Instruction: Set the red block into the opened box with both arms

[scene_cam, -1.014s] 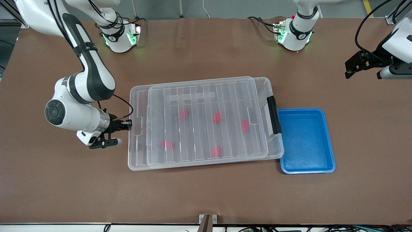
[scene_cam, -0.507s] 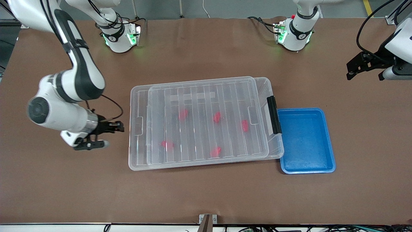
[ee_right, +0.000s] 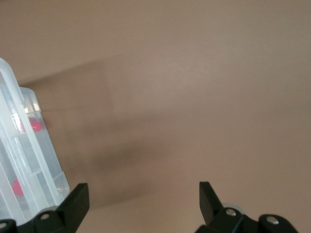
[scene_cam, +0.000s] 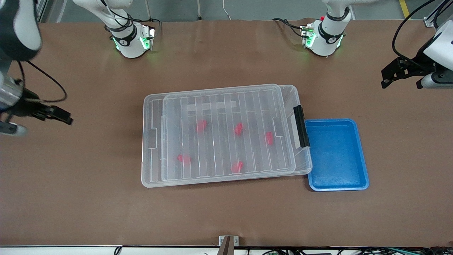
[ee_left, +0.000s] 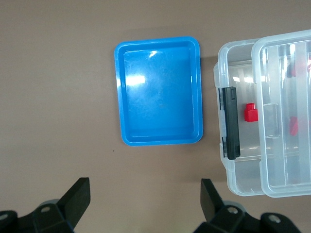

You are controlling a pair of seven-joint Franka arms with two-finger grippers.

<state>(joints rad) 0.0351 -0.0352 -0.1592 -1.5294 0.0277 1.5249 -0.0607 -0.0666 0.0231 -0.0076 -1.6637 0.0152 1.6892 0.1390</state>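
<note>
The clear box (scene_cam: 150, 166) lies mid-table with its ribbed lid (scene_cam: 226, 102) resting on top and a black handle (scene_cam: 300, 125) at the left arm's end. Several red blocks show through the lid, one of them (scene_cam: 239, 128) near the middle. My right gripper (scene_cam: 63, 117) is open and empty over bare table, well clear of the box's end. The right wrist view shows that gripper (ee_right: 143, 196) with the box (ee_right: 29, 160) off to one side. My left gripper (scene_cam: 387, 76) waits open high over the tabletop. In the left wrist view this gripper (ee_left: 146, 194) has a red block (ee_left: 250, 112) showing by the handle.
A blue tray (scene_cam: 359, 156) sits against the box's handle end, seen as well in the left wrist view as the same tray (ee_left: 127, 97). Both arm bases (scene_cam: 129, 39) (scene_cam: 324, 35) stand along the table's back edge. Brown tabletop surrounds the box.
My right gripper has opened at the box's end and drawn away toward the right arm's end of the table. The box, lid and blocks have stayed put; the left arm barely shifted.
</note>
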